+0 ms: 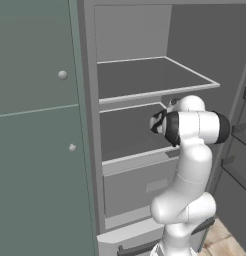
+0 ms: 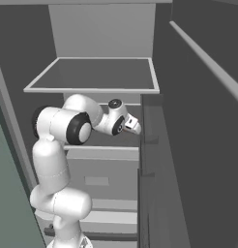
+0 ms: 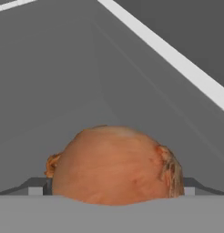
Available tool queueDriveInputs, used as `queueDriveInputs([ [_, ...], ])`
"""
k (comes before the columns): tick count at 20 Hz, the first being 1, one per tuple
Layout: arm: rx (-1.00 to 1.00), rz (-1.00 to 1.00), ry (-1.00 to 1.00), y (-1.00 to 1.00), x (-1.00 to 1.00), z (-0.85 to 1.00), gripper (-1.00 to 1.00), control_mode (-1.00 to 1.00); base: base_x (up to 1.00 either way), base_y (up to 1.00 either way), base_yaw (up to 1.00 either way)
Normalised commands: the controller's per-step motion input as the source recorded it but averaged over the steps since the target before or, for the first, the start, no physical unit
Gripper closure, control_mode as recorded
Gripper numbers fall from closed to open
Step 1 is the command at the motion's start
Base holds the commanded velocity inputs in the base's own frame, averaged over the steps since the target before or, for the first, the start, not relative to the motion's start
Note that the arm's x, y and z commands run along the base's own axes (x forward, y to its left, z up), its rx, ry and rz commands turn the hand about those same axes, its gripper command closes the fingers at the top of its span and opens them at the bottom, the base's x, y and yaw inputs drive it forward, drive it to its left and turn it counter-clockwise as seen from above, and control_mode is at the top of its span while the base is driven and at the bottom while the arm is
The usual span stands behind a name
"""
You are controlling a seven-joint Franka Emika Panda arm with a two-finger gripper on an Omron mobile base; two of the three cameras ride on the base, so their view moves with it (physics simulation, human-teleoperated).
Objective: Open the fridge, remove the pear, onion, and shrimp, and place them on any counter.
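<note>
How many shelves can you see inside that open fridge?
2. The upper shelf spans the fridge above the arm; the lower shelf sits just below it, partly behind the arm. Others may be hidden.

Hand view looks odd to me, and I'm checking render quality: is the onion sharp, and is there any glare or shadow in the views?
Hand view: the onion looms close, its texture soft and smeared; no glare. Left and right base views: flat, even lighting, the fridge interior dim grey, no hard shadows.
</note>
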Motion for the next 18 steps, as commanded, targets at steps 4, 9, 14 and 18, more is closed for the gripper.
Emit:
queueDriveInputs([
  [4,0.00,0.00,0.02,-0.06,-0.02,-0.34,-1.00,-1.00,0.00,0.00,0.00],
  [9,0.00,0.00,0.11,0.00,-0.07,-0.48,1.00,-1.00,0.00,0.00,0.00],
  [14,0.00,0.00,0.05,0.00,0.00,-0.12,1.00,-1.00,0.00,0.00,0.00],
  [18,0.00,0.00,-0.03,0.00,-0.10,-0.06,1.00,-1.00,0.00,0.00,0.00],
])
